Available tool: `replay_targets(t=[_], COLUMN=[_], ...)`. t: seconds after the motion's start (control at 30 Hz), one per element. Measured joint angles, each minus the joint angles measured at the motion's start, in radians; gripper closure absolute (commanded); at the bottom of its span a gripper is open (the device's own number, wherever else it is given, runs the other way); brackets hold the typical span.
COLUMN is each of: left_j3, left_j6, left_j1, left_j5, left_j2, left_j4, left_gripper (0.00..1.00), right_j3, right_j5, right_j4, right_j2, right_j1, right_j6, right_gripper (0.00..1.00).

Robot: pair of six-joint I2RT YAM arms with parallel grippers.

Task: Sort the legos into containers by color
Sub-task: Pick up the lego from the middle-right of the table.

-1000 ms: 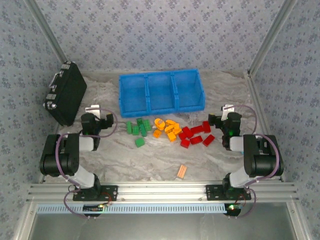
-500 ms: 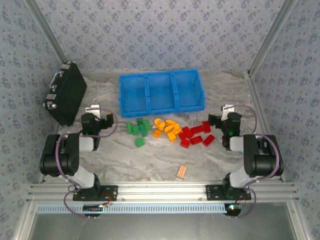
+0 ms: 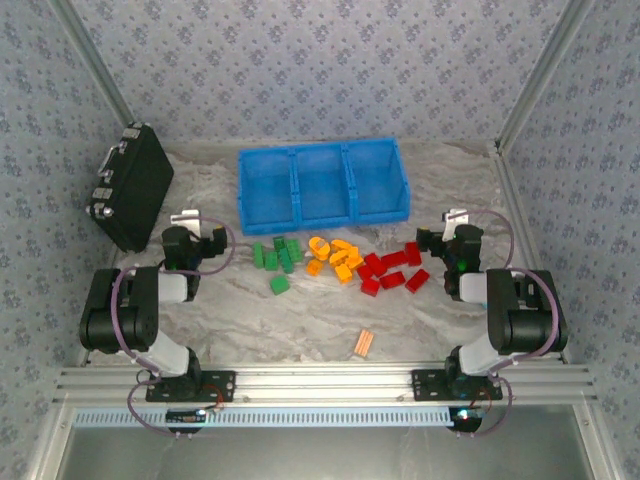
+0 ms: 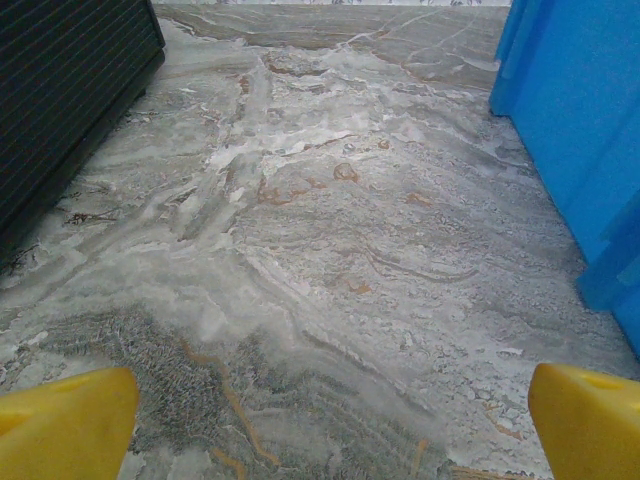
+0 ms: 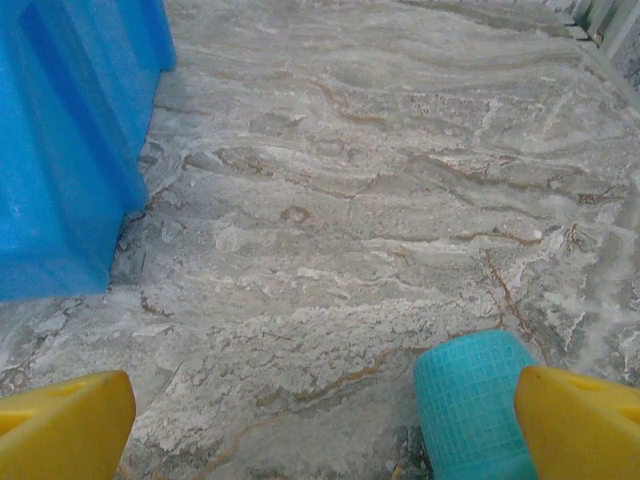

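The legos lie on the marble table in front of the blue bin (image 3: 322, 183): a green group (image 3: 277, 257), an orange-yellow group (image 3: 336, 257) and a red group (image 3: 392, 270). The bin's three containers hold nothing I can see. My left gripper (image 3: 186, 224) sits low to the left of the green bricks, open, its yellow fingertips (image 4: 65, 420) wide apart over bare table, the bin wall (image 4: 580, 120) to its right. My right gripper (image 3: 455, 224) sits to the right of the red bricks, open (image 5: 325, 440), with the bin (image 5: 60, 150) to its left.
A black hard case (image 3: 132, 185) leans at the back left, its side (image 4: 60, 90) close to my left gripper. A pale orange striped flat piece (image 3: 364, 343) lies near the front. Metal frame posts and patterned walls close in the table.
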Motion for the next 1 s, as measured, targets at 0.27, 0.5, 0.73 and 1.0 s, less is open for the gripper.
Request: replay_targets(t=[0.27,0.5,0.73,1.0], left_j3=[0.001,0.253,0.511,0.621], left_j6=[0.0,-0.055,-0.094,-0.067], left_j1=[-0.002,-0.093,-0.21,-0.26], left_j5=[-0.011,-0.175,-0.211,-0.103], left_j2=[-0.005,-0.24,-0.44,-0.562], left_j4=[-0.008,-0.495,-0.906,-1.262], left_gripper=[0.0,0.0,0.0,0.0], right_j3=[0.187,0.384,0.392,0.408], right_j5=[0.021,0.006,-0.061,-0.045], right_j4=[-0.37,-0.743,-1.055,-1.156], right_j2=[-0.217,-0.329,-0.297,-0.216], right_j1=[0.026,0.03,0.124,0.185], right_j6=[0.03,0.214,0.358,0.401], right_gripper=[0.01,0.01,0.01,0.03])
